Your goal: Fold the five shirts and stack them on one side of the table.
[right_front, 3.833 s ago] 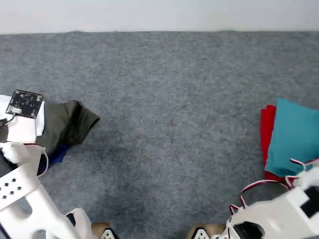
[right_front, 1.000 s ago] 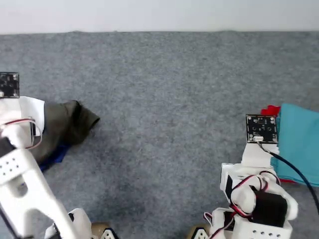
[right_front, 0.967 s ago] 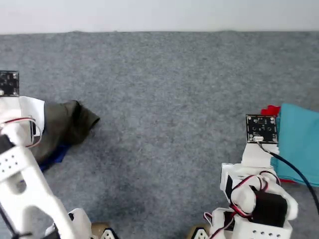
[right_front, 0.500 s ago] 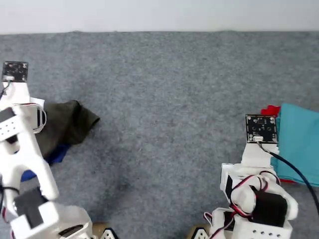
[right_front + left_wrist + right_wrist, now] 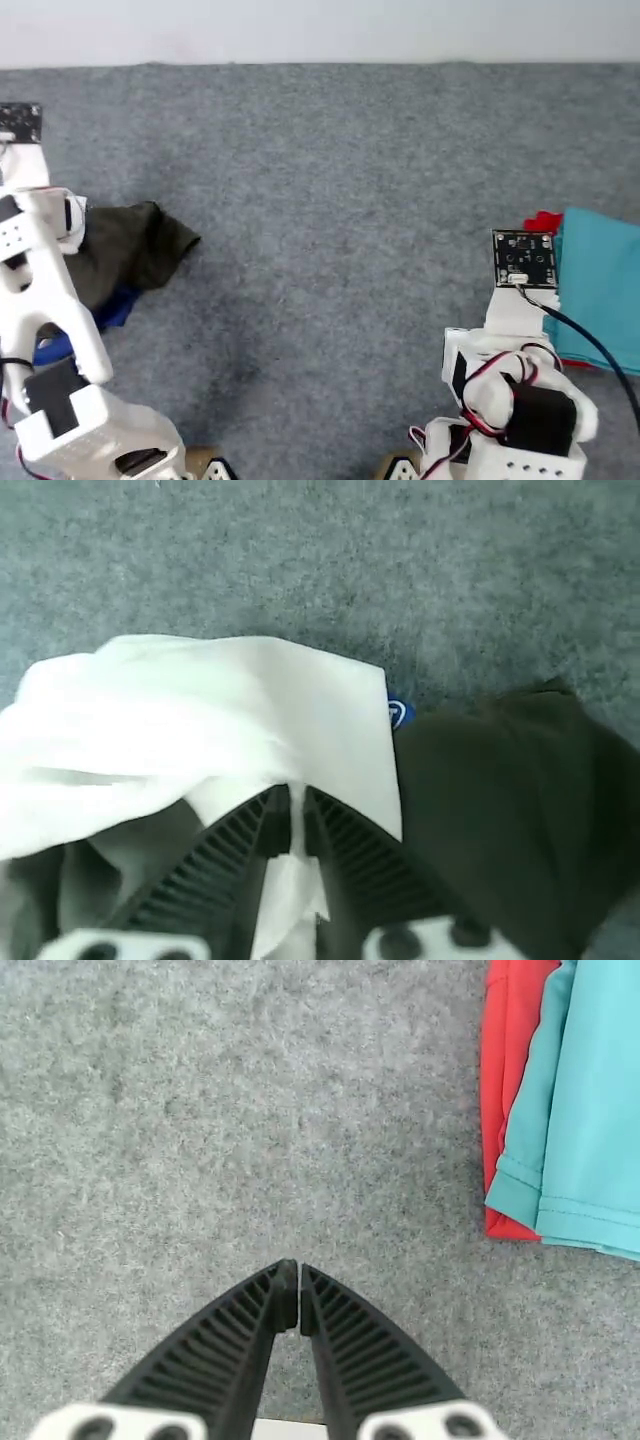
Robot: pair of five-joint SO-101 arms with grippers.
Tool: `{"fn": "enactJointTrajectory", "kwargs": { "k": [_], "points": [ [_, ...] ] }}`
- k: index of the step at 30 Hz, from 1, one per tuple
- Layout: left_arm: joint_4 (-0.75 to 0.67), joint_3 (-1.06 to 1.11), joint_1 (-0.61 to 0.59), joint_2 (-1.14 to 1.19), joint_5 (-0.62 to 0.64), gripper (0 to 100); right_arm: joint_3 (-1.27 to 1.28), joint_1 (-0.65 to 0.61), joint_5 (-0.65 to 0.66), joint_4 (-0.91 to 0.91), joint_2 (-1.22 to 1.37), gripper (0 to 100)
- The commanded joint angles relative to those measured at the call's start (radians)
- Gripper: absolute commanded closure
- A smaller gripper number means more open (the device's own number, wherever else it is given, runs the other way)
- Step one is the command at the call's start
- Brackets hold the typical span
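Your left gripper (image 5: 296, 798) is gripping the white shirt (image 5: 200, 720) in clenched jaws and is now reaching farther up the table (image 5: 350, 200) than half a second ago, the dark olive shirt (image 5: 510, 800) lying just beside the jaws. Your right gripper (image 5: 299, 1272) is staying put, jaws clenched on nothing, the teal shirt (image 5: 590, 1090) lying on the red shirt (image 5: 505, 1060) ahead of them, off to one side
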Motion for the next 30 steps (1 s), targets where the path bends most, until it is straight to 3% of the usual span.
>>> {"fn": "enactJointTrajectory", "kwargs": {
  "k": [1,8,16,23,26,30],
  "points": [
    [0.117,-0.193,0.009,-0.008,0.031,99,-0.002,-0.004,0.009,-0.019,-0.008,99.0],
    [0.267,-0.541,0.072,-0.006,0.129,99,-0.002,-0.004,0.009,-0.019,-0.005,99.0],
    [0.358,-0.857,0.287,-0.006,0.169,99,-0.002,-0.004,0.009,-0.019,-0.008,99.0],
    [0.377,-0.961,0.502,-0.002,0.163,99,-0.002,-0.004,0.009,-0.019,-0.008,99.0],
    [0.433,-0.949,0.5,0.009,0.161,98,-0.002,-0.002,0.009,-0.019,-0.008,99.0],
    [0.517,-0.88,0.4,0.051,0.16,98,-0.002,-0.002,0.008,-0.019,-0.008,99.0]
  ]
}}
